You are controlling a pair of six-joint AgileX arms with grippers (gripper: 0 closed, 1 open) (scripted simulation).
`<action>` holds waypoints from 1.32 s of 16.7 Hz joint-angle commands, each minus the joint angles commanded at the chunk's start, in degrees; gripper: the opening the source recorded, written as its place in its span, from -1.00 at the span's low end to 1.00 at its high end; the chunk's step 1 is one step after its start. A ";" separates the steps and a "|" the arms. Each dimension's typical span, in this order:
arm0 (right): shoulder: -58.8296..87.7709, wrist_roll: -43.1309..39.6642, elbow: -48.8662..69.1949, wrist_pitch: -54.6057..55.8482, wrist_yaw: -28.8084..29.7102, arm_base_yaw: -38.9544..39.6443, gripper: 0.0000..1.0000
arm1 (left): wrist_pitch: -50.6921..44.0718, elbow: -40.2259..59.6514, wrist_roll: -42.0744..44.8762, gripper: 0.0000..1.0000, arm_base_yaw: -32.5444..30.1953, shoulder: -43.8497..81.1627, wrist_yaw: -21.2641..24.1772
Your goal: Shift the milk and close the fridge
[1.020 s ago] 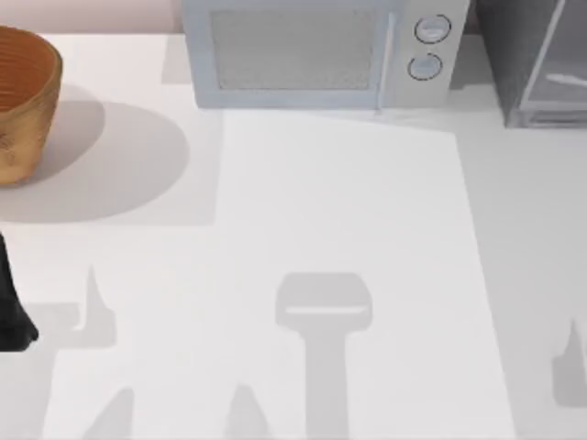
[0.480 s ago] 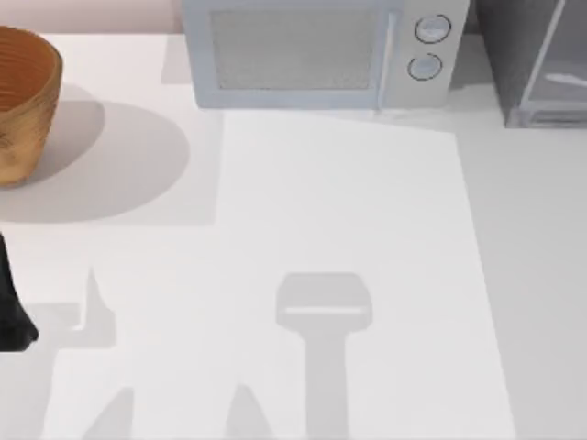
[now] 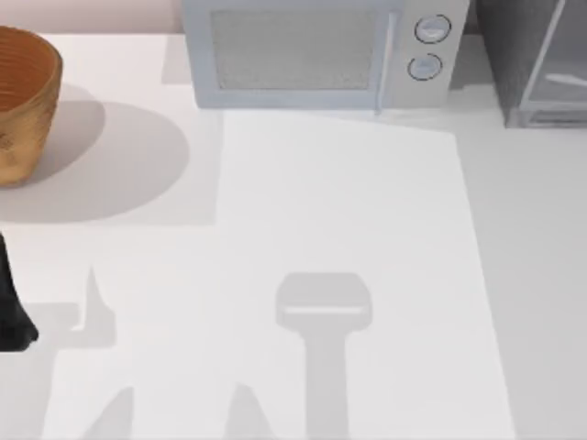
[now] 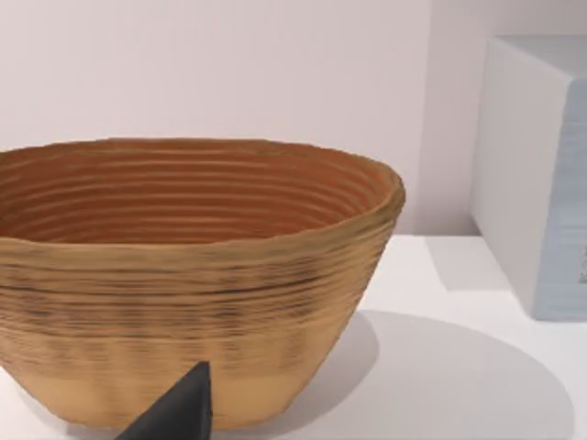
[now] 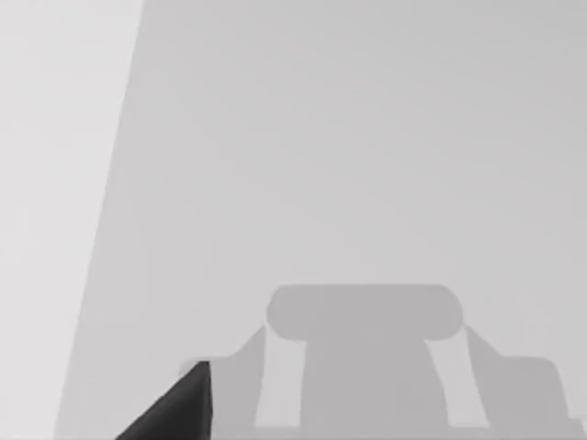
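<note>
One fridge [image 3: 537, 64], far-right table corner

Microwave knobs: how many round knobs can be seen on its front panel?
2. Both sit on the microwave panel's right end in the top view: the upper knob and the lower knob directly below it. No others seem hidden.

White table [image 3: 367, 229], pale pink wall [image 4: 229, 73]
</note>
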 joint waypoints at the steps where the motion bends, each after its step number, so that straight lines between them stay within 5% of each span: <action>1: 0.50 -0.57 0.33 0.05 -0.44 -0.54 1.00 | 0.00 0.00 0.00 1.00 0.00 0.00 0.00; 8: 19.17 -21.38 8.71 1.71 -13.26 -20.09 1.00 | 0.00 0.00 0.00 1.00 0.00 0.00 0.00; 22: 95.93 -100.60 32.29 2.67 -48.13 -87.58 1.00 | 0.00 0.00 0.00 1.00 0.00 0.00 0.00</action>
